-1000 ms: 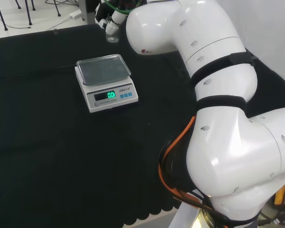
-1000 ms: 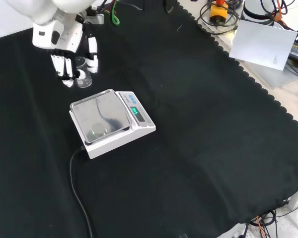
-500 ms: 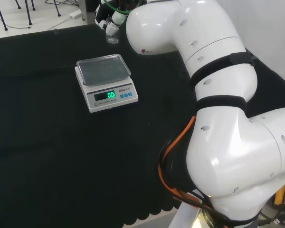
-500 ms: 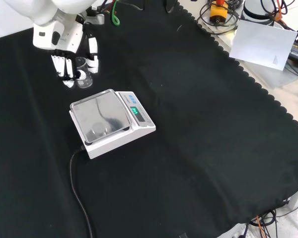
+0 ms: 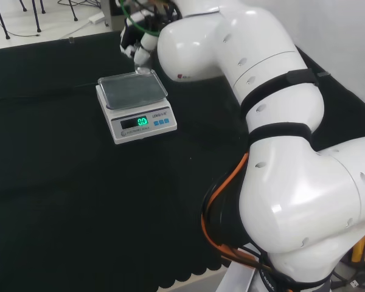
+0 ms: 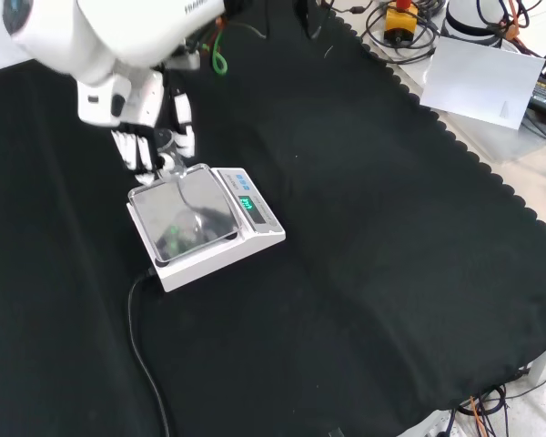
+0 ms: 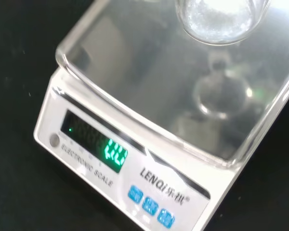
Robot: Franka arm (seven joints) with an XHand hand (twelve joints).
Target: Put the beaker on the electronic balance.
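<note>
The electronic balance [image 5: 139,119] is white with a lit green display and a shiny metal pan [image 5: 132,89]. In the front view the hand [image 6: 135,129] hovers at the far corner of the pan [image 6: 182,215], its fingers curled round a small clear beaker [image 6: 168,146]. The wrist view looks down past the beaker's round bottom [image 7: 216,19], which hangs above the pan [image 7: 149,82] with its reflection below it. In the head view the hand [image 5: 131,41] sits just beyond the balance's far right corner.
The balance's black power cord [image 6: 136,337] trails toward the near side of the cloth in the front view. Past the scalloped cloth edge lie cables and a white sheet [image 6: 478,82]. The arm's white links [image 5: 274,121] stand at the head view's right.
The hand has lowered the beaker it already held toward the edge of the pan. The balance has not moved.
</note>
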